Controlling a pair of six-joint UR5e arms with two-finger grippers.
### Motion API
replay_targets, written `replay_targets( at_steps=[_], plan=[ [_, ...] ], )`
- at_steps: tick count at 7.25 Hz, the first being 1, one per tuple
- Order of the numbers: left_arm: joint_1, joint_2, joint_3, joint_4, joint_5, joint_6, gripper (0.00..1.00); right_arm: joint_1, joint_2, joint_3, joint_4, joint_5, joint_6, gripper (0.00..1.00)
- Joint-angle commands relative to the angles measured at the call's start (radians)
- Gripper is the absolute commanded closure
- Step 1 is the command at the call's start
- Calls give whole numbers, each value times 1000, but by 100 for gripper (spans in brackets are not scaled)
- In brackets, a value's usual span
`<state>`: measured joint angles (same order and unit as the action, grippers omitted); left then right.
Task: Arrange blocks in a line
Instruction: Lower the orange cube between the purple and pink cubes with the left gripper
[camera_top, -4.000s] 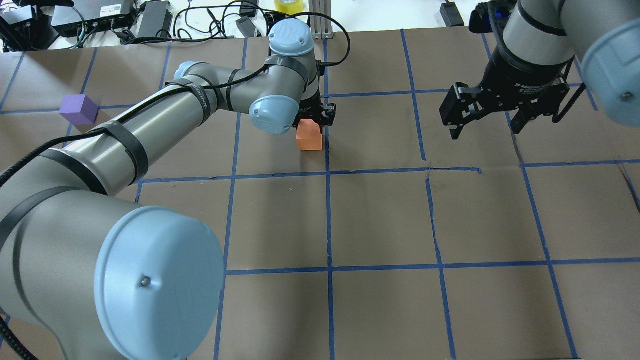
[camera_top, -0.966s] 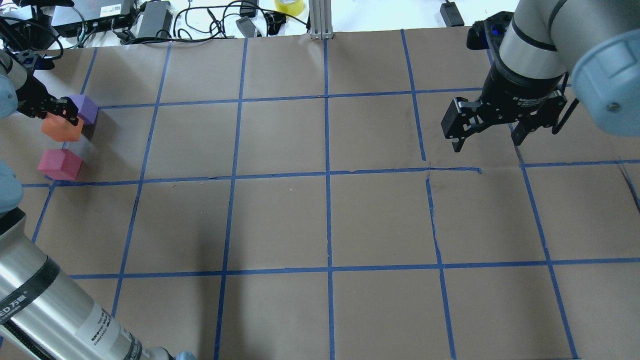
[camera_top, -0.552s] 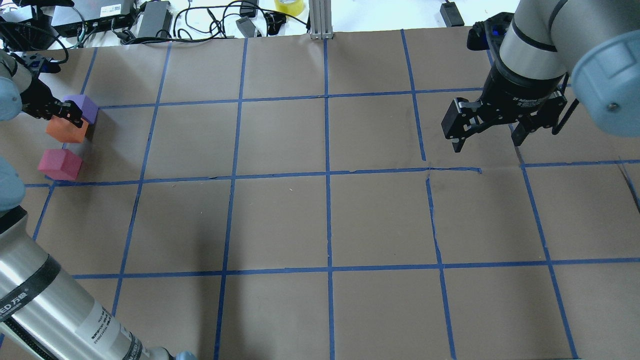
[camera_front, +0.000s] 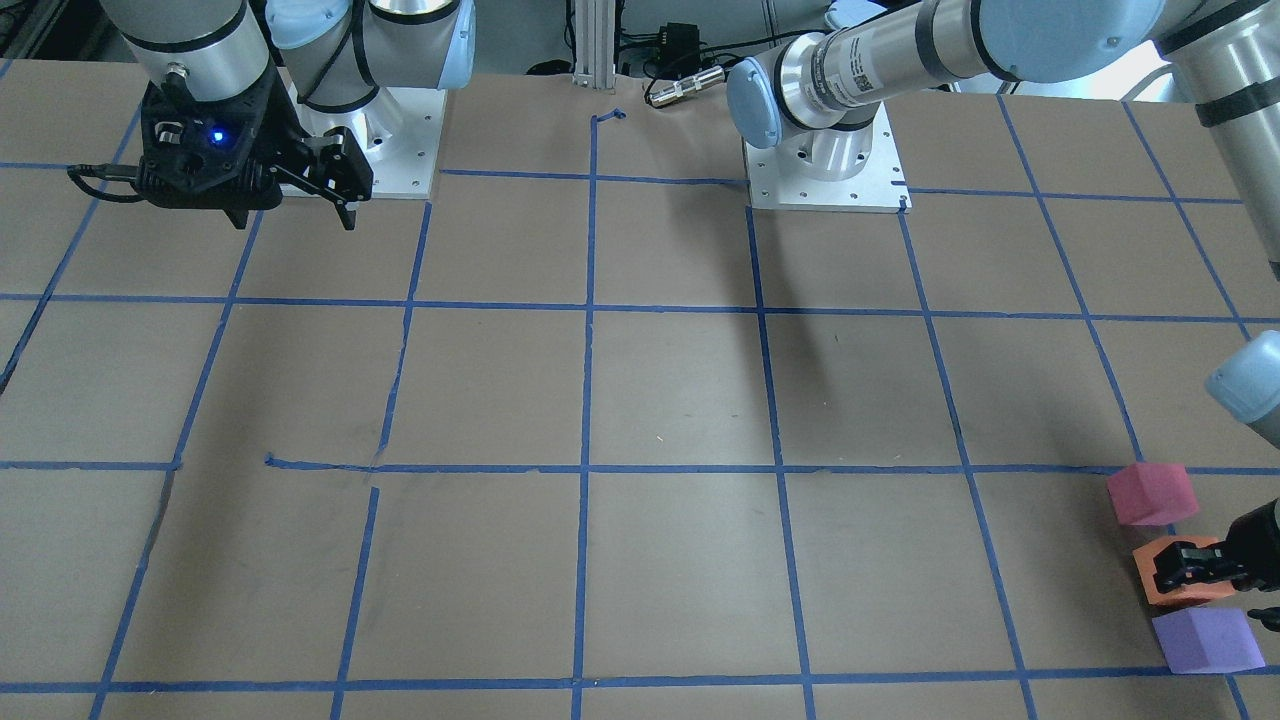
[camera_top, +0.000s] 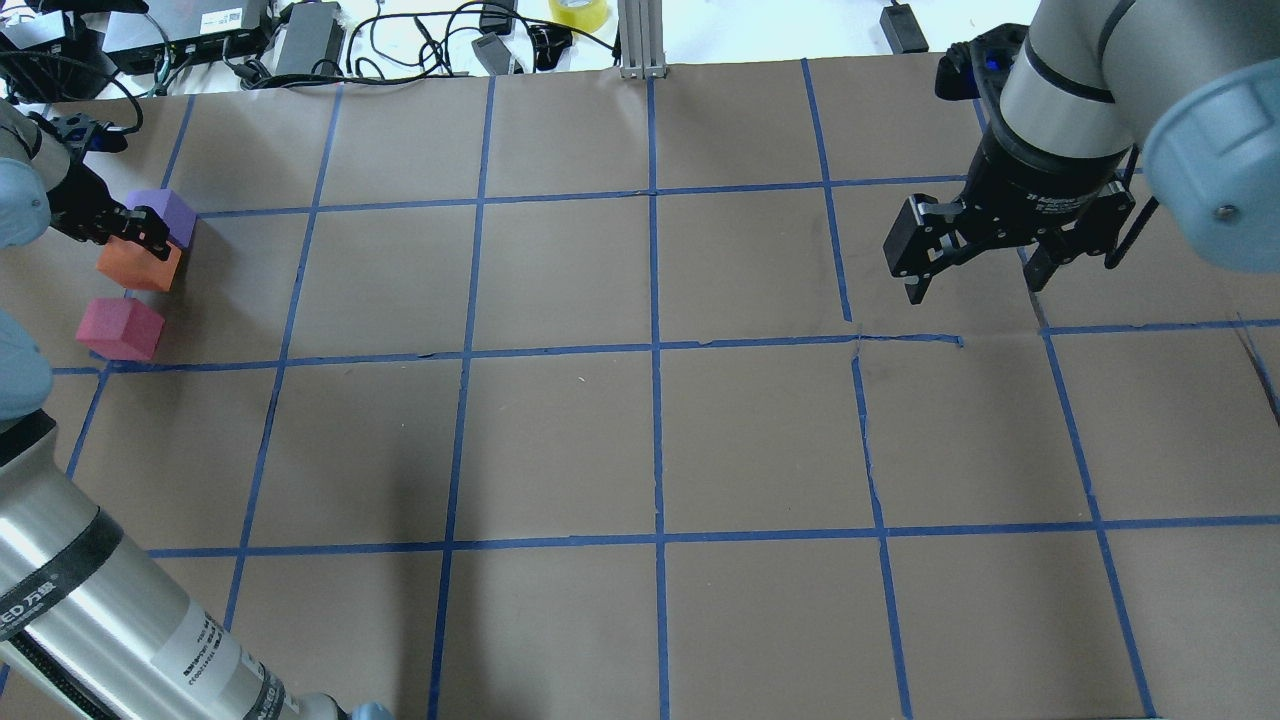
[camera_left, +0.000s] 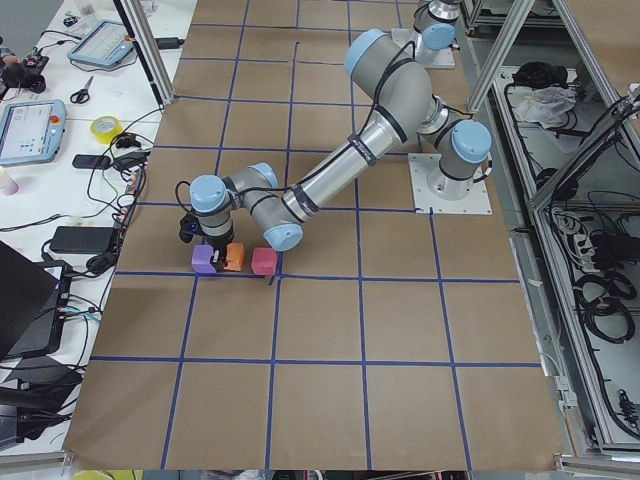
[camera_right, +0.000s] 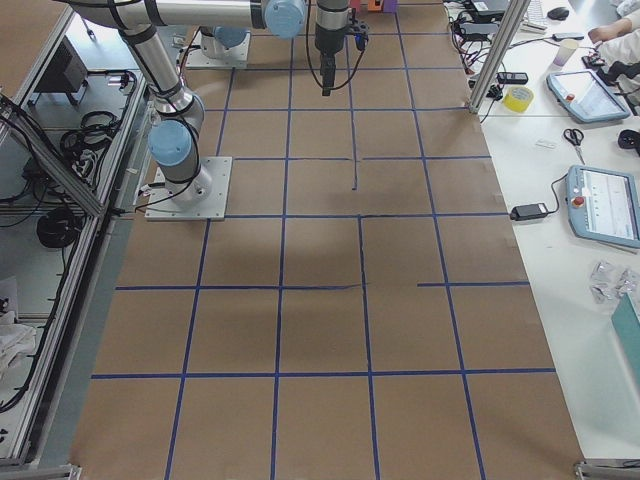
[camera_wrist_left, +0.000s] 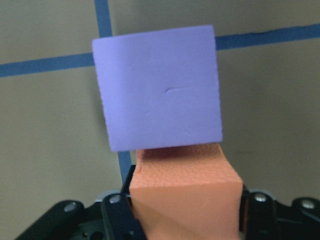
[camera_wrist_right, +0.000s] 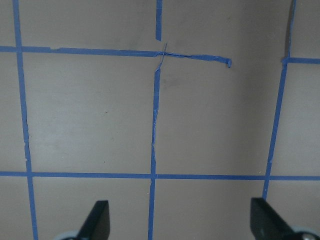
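Three foam cubes stand in a short row at the far left of the overhead view: purple block (camera_top: 166, 215), orange block (camera_top: 140, 266), pink-red block (camera_top: 120, 328). My left gripper (camera_top: 128, 240) is shut on the orange block, between the other two and close against the purple one. The left wrist view shows the orange block (camera_wrist_left: 185, 195) between the fingers with the purple block (camera_wrist_left: 157, 87) right beyond it. In the front view the row reads pink-red (camera_front: 1152, 493), orange (camera_front: 1180, 588), purple (camera_front: 1207, 640). My right gripper (camera_top: 975, 265) hangs open and empty above the table at the right.
Cables, power bricks and a yellow tape roll (camera_top: 578, 10) lie beyond the table's far edge, next to an aluminium post (camera_top: 640, 40). A loose strip of blue tape (camera_top: 905, 340) lies below my right gripper. The arm bases (camera_front: 825, 165) stand at the robot's side.
Over four seconds my left gripper carried the orange block from the table's middle to the far left. In the last second it shifted slightly closer to the purple block. The right arm has sunk slightly.
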<state>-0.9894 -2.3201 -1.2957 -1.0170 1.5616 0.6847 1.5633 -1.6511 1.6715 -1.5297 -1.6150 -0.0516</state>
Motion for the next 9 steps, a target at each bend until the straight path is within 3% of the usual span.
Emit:
replay_targets(
  at_steps=[1, 9],
  plan=[
    [0, -13, -1, 11, 0, -2, 87, 0, 1, 1, 0, 0, -2, 0],
    [0, -19, 4, 18, 2, -4, 86, 0, 4, 1, -4, 0, -1, 0]
  ],
)
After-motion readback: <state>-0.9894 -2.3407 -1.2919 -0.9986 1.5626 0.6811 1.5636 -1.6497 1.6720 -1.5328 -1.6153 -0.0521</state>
